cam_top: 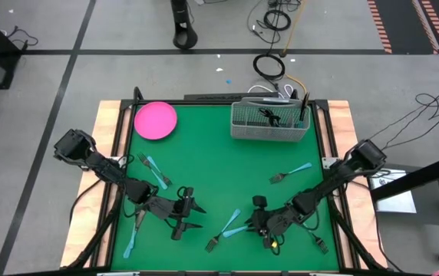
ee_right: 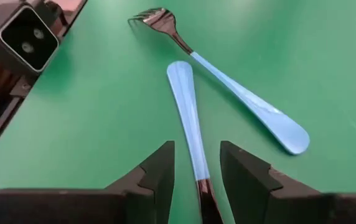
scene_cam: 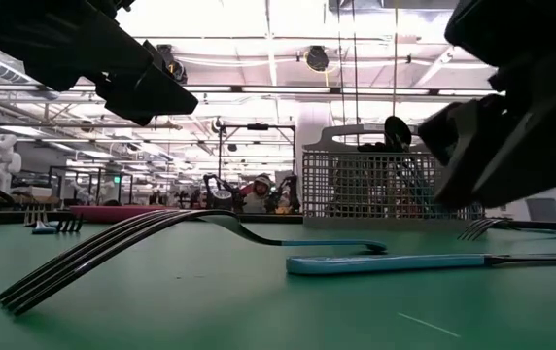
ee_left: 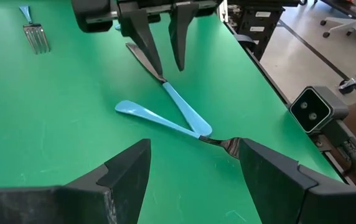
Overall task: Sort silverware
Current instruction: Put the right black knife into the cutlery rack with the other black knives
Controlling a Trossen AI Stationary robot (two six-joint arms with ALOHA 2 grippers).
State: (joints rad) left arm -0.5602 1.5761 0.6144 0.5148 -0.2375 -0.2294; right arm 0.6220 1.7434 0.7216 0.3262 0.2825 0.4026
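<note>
Silverware here looks light, stiff and thin, lying nearly flat on the green table [cam_top: 204, 161], so I judge it slippery to pinch and best taken across the wider light blue handle rather than the dark metal head. Two pieces, a fork [ee_right: 228, 78] and a second utensil [ee_right: 187, 115], lie close together at the front middle between the arms; others lie scattered, some stand in the basket [cam_top: 269, 123]. The right gripper [ee_right: 196, 171] straddles the second utensil's handle with fingers parted, not yet clamped; the left gripper [ee_left: 193, 168] hangs open and empty beside them
</note>
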